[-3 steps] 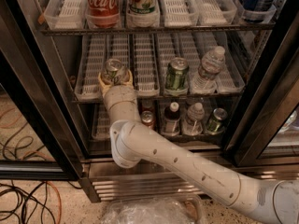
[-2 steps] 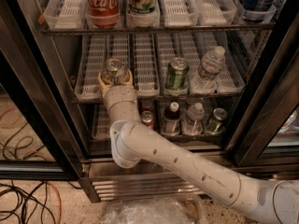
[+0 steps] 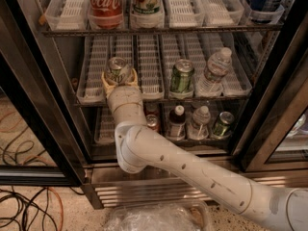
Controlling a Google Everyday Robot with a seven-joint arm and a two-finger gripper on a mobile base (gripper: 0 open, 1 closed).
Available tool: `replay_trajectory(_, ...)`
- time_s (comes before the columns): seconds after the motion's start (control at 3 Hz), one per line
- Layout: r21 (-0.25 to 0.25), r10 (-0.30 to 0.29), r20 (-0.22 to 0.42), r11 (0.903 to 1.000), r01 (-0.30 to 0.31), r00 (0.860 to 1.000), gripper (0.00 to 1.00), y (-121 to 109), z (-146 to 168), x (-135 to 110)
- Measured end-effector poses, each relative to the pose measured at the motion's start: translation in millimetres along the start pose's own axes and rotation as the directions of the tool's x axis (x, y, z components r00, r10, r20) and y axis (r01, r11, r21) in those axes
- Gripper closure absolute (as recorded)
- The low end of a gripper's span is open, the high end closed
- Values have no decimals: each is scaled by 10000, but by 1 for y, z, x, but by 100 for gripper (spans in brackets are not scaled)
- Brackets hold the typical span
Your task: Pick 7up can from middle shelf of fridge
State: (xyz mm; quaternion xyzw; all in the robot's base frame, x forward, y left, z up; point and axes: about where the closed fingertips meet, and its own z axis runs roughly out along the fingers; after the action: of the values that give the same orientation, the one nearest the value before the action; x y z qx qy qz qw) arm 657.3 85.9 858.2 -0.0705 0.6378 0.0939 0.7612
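The fridge (image 3: 29, 105) stands open in front of me. Its middle shelf (image 3: 149, 66) is a wire rack with white slotted lane trays. My gripper (image 3: 119, 77) reaches up from my white arm to the shelf's front left. It is shut around the 7up can (image 3: 117, 68), a pale can with a shiny silver top. The pale yellow fingers (image 3: 107, 82) clasp the can on both sides at the front edge of the second lane. Most of the can's body is visible between the fingers.
A darker green can (image 3: 181, 76) and a water bottle (image 3: 214, 71) stand to the right on the same shelf. A Coca-Cola bottle (image 3: 104, 4) stands on the shelf above. Bottles (image 3: 176, 121) and small cans (image 3: 222, 124) are below. Cables (image 3: 24, 196) lie on the floor at left.
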Motion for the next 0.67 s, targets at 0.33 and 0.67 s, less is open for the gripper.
replay_trajectory(0.33, -135, -70, 397, 9999, 75, 9992, 100, 2, -5, -19)
replay_trajectory(0.67, -374, -80, 804, 9992, 111, 9967, 100, 6, -9, -36)
